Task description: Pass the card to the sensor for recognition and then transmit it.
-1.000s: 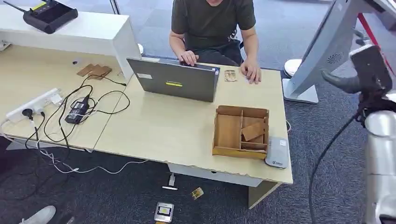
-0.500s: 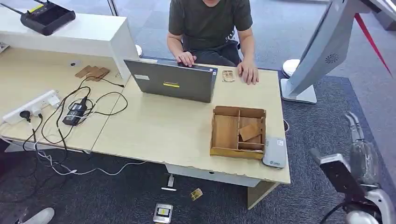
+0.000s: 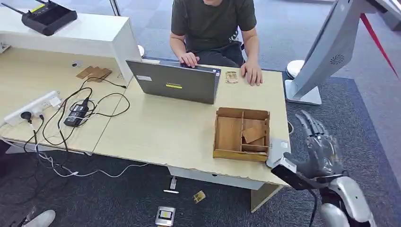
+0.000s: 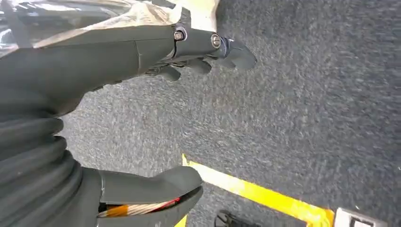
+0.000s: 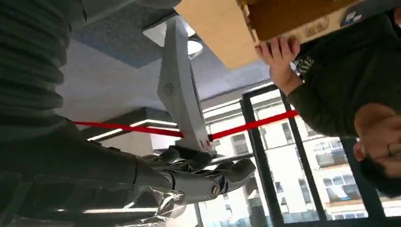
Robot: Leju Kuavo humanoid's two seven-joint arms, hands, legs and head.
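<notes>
A wooden compartment box (image 3: 230, 134) stands near the table's right front corner, with a brown card (image 3: 255, 134) lying tilted in one compartment. Beside the box, at the table edge, lies a grey sensor (image 3: 278, 149), partly covered by my right wrist. My right hand (image 3: 318, 145) hovers just off the table's right edge, fingers spread and holding nothing; it appears again in the right wrist view (image 5: 198, 177). My left hand (image 4: 189, 52) hangs over dark carpet with fingers and thumb apart, empty. A small patterned card (image 3: 231, 77) lies by a person's hand.
A person (image 3: 213, 23) sits behind the table at an open laptop (image 3: 175, 85). Cables and a power strip (image 3: 33, 106) lie on the left table. A white stand (image 3: 321, 56) rises at the right. Small items (image 3: 165, 215) lie on the floor in front.
My right arm dropped from high at the right to low, then the hand rose beside the table's right front corner with fingers spread. The view shifted slightly.
</notes>
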